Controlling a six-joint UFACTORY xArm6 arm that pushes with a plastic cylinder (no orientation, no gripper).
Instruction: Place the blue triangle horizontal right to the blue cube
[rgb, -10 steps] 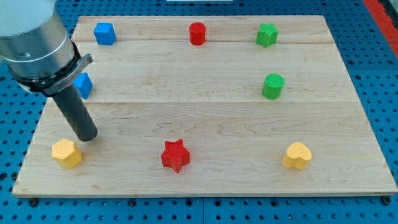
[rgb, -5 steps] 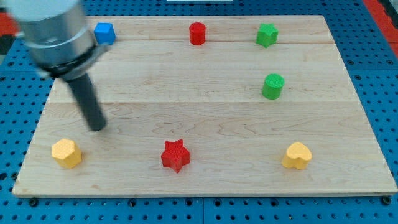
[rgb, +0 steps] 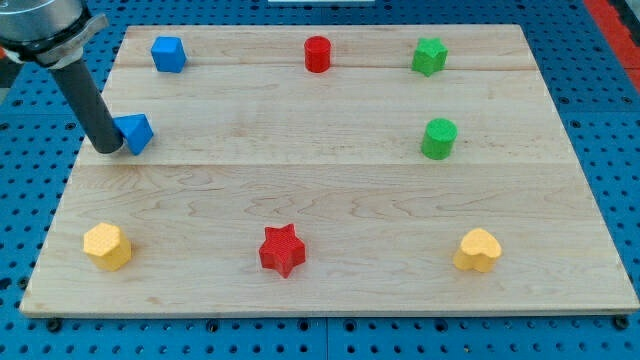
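Blue triangle sitting near board's left edge, below blue cube, well short of goal spot right of cube; my tip pressing against triangle's left side, seemingly lining up rightward shove; no jaws on rod, nothing gripped; red cylinder lying further right along cube's row

My tip touching left side of blue triangle. Straight above triangle: blue cube, bare wood between. Right of cube open as far as red cylinder. Board middle open (green cylinder right of it): yellow block, red star near bottom.
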